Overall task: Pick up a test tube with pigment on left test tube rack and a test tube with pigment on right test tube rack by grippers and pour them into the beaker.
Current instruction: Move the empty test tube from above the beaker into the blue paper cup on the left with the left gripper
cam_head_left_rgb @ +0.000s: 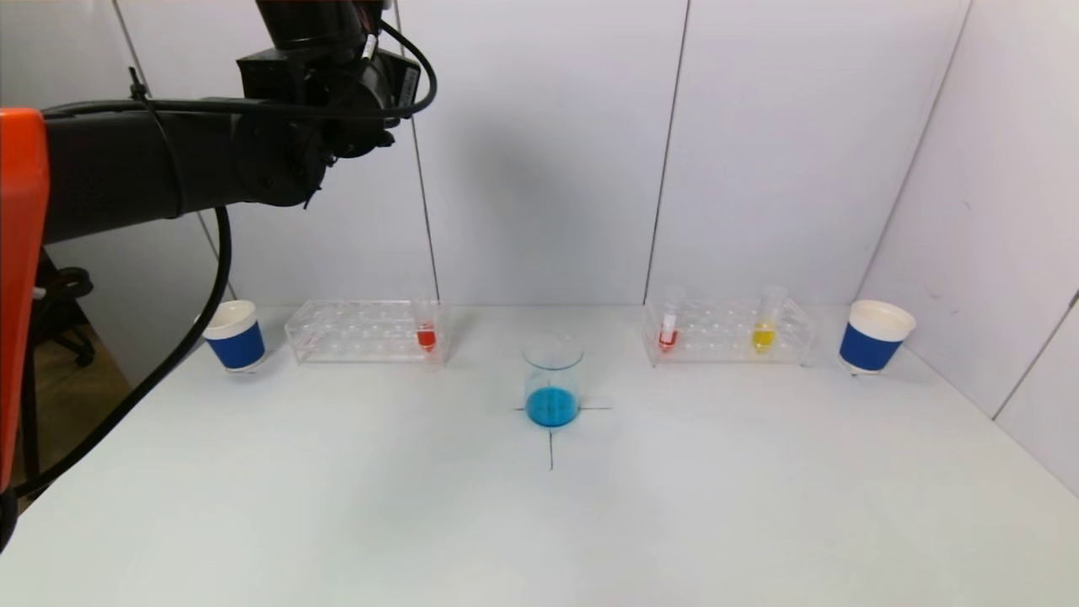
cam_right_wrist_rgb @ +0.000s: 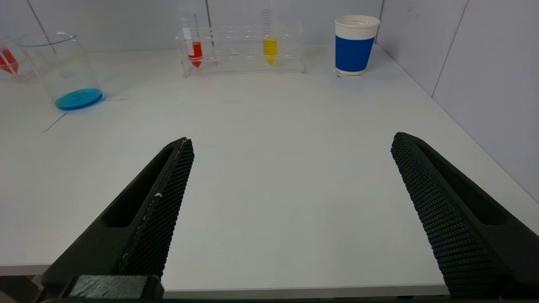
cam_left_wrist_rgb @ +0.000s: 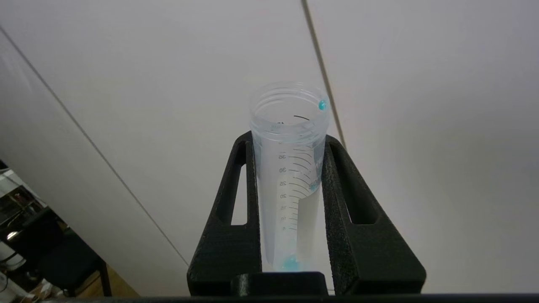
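My left gripper (cam_left_wrist_rgb: 288, 141) is shut on a clear graduated test tube (cam_left_wrist_rgb: 290, 176), held upright with only blue traces at its tip and rim. The left arm (cam_head_left_rgb: 278, 152) is raised high at the upper left, above the left rack (cam_head_left_rgb: 362, 330), which holds a red tube (cam_head_left_rgb: 426, 333). The beaker (cam_head_left_rgb: 552, 379) at table centre holds blue liquid. The right rack (cam_head_left_rgb: 729, 333) holds a red tube (cam_head_left_rgb: 668, 329) and a yellow tube (cam_head_left_rgb: 764, 330). My right gripper (cam_right_wrist_rgb: 291, 139) is open and empty over the table's near edge, out of the head view.
A blue-and-white paper cup (cam_head_left_rgb: 236, 335) stands left of the left rack, and another (cam_head_left_rgb: 874, 335) stands right of the right rack. White wall panels close the back and right sides. A black cross is marked on the table under the beaker.
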### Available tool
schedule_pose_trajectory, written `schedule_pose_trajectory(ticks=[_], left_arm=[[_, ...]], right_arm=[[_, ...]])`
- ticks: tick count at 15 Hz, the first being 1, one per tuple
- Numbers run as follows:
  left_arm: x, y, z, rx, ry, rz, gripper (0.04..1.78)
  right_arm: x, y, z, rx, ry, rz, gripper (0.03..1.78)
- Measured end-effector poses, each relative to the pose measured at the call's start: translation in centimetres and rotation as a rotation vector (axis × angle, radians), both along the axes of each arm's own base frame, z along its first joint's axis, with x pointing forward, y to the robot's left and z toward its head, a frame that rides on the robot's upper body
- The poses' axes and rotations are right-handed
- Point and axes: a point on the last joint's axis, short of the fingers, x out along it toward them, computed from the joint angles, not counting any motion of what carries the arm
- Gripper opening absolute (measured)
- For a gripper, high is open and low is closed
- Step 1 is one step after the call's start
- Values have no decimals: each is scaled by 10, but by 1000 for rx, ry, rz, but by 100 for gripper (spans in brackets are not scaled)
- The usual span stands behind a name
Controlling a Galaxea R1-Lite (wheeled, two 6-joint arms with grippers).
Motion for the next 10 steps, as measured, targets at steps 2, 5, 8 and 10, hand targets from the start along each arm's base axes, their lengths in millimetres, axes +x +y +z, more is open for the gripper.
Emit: schedule_pose_trajectory(ticks=[2,5,8,10], left_arm=[[0,21,8,-24,-20,68,45],[-1,50,20,-64,-81,151,45],[-1,81,26,-78,-108,233,45],[-1,101,29,-89,-120,278,45]], right_arm=[[0,0,0,0,0,0,171],[0,0,0,0,0,0,171],[0,0,0,0,0,0,171],[0,0,0,0,0,0,171]])
